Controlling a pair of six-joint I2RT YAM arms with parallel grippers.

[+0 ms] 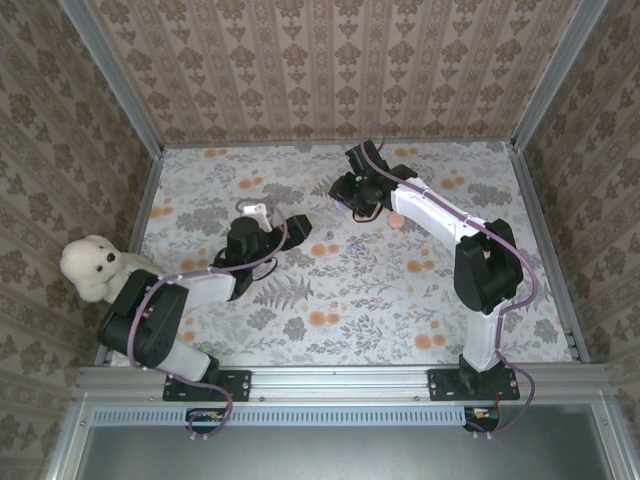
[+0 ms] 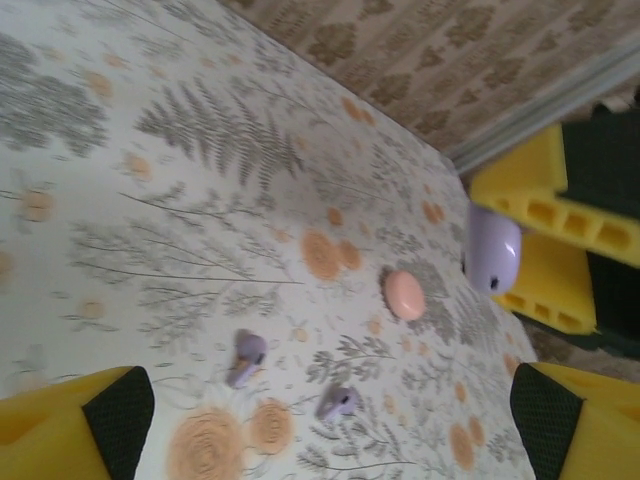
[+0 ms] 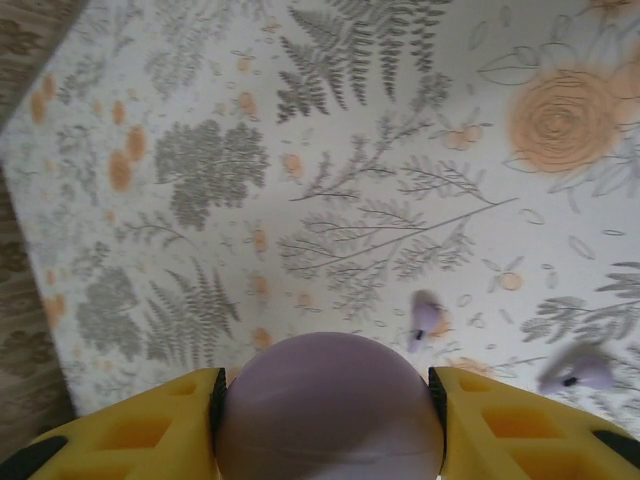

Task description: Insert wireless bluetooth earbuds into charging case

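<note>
Two lavender earbuds lie loose on the floral table, one (image 2: pixel 247 357) to the left and the other (image 2: pixel 340 402) to the right. My left gripper (image 2: pixel 330 445) hovers above them, open, its yellow fingers (image 2: pixel 95 420) wide apart with nothing between. My right gripper (image 3: pixel 328 400) is shut on the rounded lavender charging case (image 3: pixel 330 410), held above the table. From the left wrist the case (image 2: pixel 492 250) shows at the right between the right arm's yellow fingers. The same earbuds (image 3: pixel 427 318) (image 3: pixel 575 372) lie ahead of the case and to its right. From above, both grippers (image 1: pixel 303 228) (image 1: pixel 358 203) sit mid-table.
A small pink oval object (image 2: pixel 405 295) lies on the table, seen from above to the right of the earbuds and the case. A white plush toy (image 1: pixel 92 267) sits at the left edge. Patterned walls enclose the table on three sides.
</note>
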